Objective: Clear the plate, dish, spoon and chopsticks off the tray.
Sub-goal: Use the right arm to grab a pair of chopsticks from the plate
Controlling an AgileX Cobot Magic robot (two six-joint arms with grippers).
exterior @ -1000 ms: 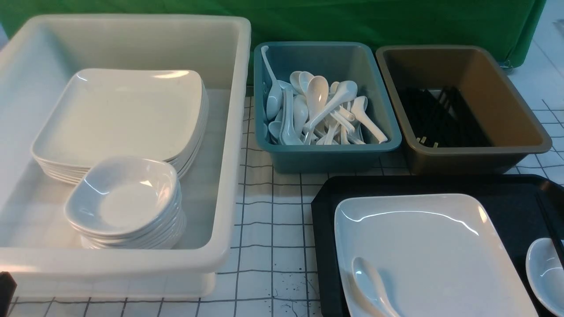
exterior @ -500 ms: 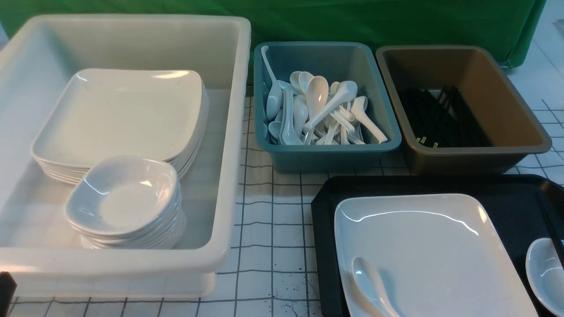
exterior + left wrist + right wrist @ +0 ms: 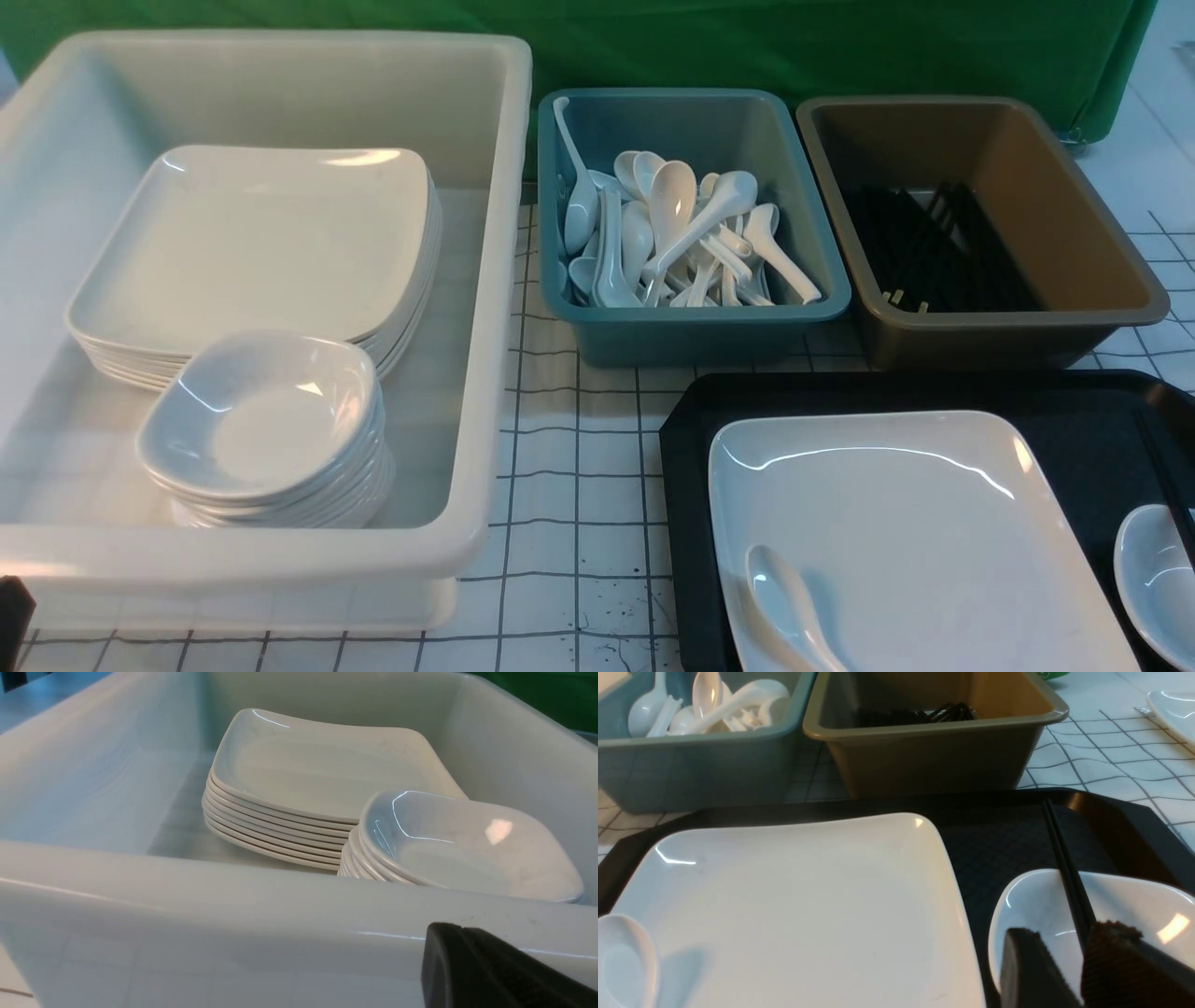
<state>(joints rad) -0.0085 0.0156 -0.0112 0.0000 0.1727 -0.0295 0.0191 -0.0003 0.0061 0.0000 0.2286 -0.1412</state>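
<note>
The black tray (image 3: 691, 448) lies at the near right. On it rests the large white plate (image 3: 896, 523) (image 3: 794, 896), and the spoon (image 3: 784, 597) (image 3: 626, 956) lies on the plate's near left corner. The small dish (image 3: 1153, 569) (image 3: 1036, 905) sits on the tray to the right of the plate, with the black chopsticks (image 3: 1162, 462) (image 3: 1057, 844) lying across it. My right gripper (image 3: 1064, 933) hovers open just over the dish, and the chopsticks lie well below its fingers. My left gripper (image 3: 460, 928) (image 3: 11, 607) is shut and empty, in front of the white tub's near wall.
A big white tub (image 3: 485, 280) on the left holds a stack of plates (image 3: 252, 243) and a stack of dishes (image 3: 261, 420). Behind the tray stand a teal tub (image 3: 691, 327) of spoons and a brown tub (image 3: 980, 336) holding black chopsticks.
</note>
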